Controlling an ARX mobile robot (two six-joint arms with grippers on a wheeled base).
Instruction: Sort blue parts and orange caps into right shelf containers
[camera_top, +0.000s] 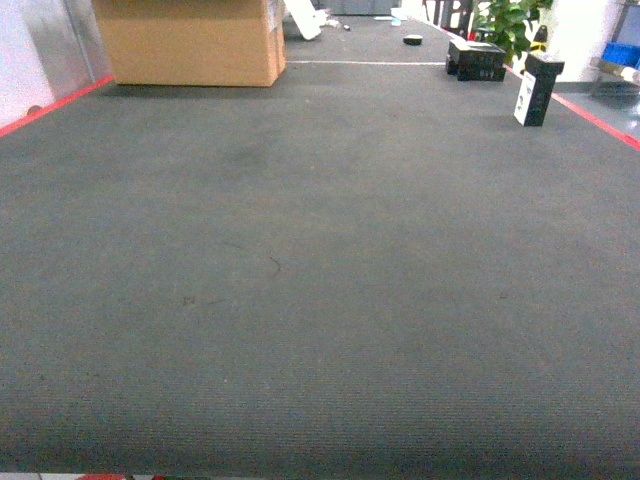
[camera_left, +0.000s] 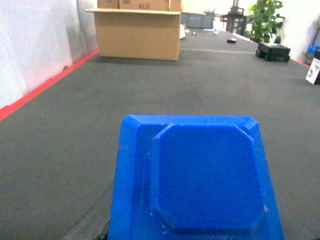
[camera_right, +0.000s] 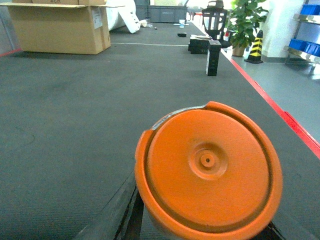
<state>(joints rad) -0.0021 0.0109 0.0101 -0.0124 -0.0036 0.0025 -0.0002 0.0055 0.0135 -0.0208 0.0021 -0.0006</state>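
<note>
Left wrist view: a blue part (camera_left: 192, 180) is filling the lower centre of the frame, flat, octagonal raised panel on top. Left gripper fingers are not showing; cannot tell whether they are clamping it, though it is presumably riding in that gripper.

Right wrist view: an orange cap (camera_right: 207, 172) is sitting at lower centre-right, round, with a central boss and raised rim. Right fingers likewise hidden; grip state cannot be told.

Judgement: both look like rigid, light moulded plastic, smooth and possibly slippery; edge or rim is the sensible hold.

Outward: dark carpet (camera_top: 320, 280), cardboard box (camera_top: 190, 40) upper left, black boxes (camera_top: 475, 58) upper right. Blue shelf containers (camera_right: 310, 9) are showing at the far upper right.
</note>
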